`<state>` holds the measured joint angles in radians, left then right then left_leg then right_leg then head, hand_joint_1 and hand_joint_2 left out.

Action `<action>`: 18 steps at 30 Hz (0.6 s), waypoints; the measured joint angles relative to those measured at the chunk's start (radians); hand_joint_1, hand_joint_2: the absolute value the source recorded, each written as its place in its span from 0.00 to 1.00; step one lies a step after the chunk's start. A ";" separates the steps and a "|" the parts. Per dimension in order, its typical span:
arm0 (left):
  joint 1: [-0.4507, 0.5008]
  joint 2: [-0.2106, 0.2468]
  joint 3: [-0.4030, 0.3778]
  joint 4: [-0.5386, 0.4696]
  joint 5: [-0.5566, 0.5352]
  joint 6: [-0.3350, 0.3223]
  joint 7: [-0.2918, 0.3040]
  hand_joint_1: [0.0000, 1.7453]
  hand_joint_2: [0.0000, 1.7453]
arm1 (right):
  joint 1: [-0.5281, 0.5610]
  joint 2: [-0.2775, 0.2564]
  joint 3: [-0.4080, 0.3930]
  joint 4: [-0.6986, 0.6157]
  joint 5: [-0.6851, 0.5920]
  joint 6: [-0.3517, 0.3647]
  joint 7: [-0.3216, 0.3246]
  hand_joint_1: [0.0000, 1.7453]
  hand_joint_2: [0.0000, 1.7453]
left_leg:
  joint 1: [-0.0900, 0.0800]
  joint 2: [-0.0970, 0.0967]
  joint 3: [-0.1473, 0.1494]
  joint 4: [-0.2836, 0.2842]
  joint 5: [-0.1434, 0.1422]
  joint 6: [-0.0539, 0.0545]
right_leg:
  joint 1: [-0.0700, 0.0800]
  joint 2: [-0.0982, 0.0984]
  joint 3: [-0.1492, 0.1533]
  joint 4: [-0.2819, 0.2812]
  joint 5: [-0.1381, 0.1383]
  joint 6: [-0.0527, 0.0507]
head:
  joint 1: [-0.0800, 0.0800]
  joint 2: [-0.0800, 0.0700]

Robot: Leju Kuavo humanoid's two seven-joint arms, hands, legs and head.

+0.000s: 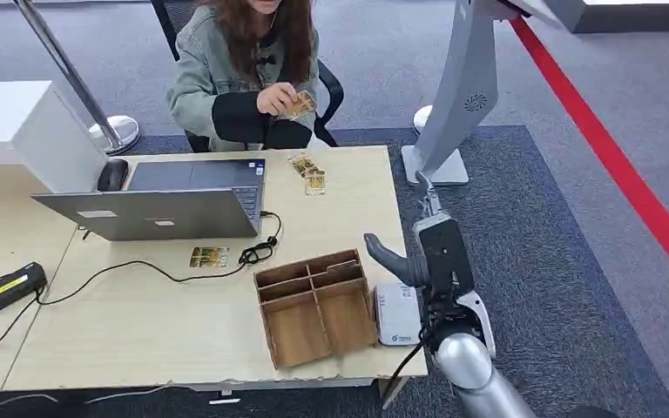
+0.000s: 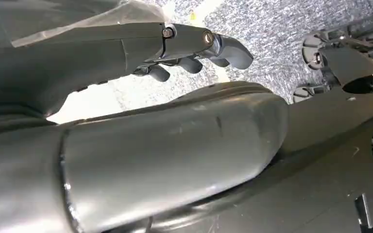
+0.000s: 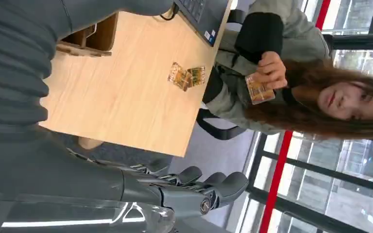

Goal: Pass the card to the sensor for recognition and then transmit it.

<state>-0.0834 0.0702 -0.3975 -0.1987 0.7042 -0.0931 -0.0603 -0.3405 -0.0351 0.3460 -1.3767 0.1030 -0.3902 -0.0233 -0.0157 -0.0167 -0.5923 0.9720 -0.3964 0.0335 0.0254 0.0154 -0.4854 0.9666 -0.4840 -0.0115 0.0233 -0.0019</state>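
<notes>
A person across the table holds a gold card [image 1: 300, 104] [image 3: 259, 90] up in one hand. A few more gold cards [image 1: 307, 172] [image 3: 187, 76] lie on the table in front of that person, and another card [image 1: 208, 256] lies near the laptop. The white sensor box [image 1: 397, 313] sits at the table's near right corner, beside a wooden divided tray [image 1: 315, 305]. My right hand [image 1: 418, 257] [image 3: 189, 187] is raised above the sensor at the table's right edge, fingers spread and empty. My left hand [image 2: 194, 48] hangs over the carpet and holds nothing.
An open laptop [image 1: 165, 200] with a mouse [image 1: 112, 174] stands at the back left. Its cable runs to a power brick [image 1: 4, 287]. A white machine stand [image 1: 453, 96] rises on the carpet to the right of the table, beside a red floor line [image 1: 627, 174].
</notes>
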 joint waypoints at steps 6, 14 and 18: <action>0.000 0.000 0.000 0.000 0.000 0.000 0.000 0.00 0.00 | -0.002 0.000 0.001 0.000 0.002 0.002 -0.001 0.00 1.00 | 0.000 0.000 0.000 0.000 0.000 0.000 | 0.000 0.000 0.000 0.000 0.000 0.000 | 0.000 0.000; -0.001 0.001 -0.012 0.000 0.009 -0.005 0.000 0.00 0.00 | -0.110 0.013 0.040 0.027 0.072 0.045 0.015 0.00 1.00 | 0.000 0.000 0.000 0.000 0.000 0.000 | 0.000 0.000 0.000 0.000 0.000 0.000 | 0.000 0.000; -0.003 0.005 -0.024 0.000 0.008 -0.012 0.000 0.00 0.00 | -0.170 0.037 0.067 0.082 0.101 0.067 0.021 0.00 1.00 | 0.000 0.000 0.000 0.000 0.000 0.000 | 0.000 0.000 0.000 0.000 0.000 0.000 | 0.000 0.000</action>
<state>-0.0861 0.0748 -0.4215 -0.1991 0.7126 -0.1049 -0.0603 -0.5106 0.0019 0.4128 -1.2947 0.2041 -0.3235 -0.0023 -0.0157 -0.0166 -0.5923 0.9719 -0.3962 0.0332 0.0257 0.0155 -0.4849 0.9670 -0.4838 -0.0117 0.0233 -0.0019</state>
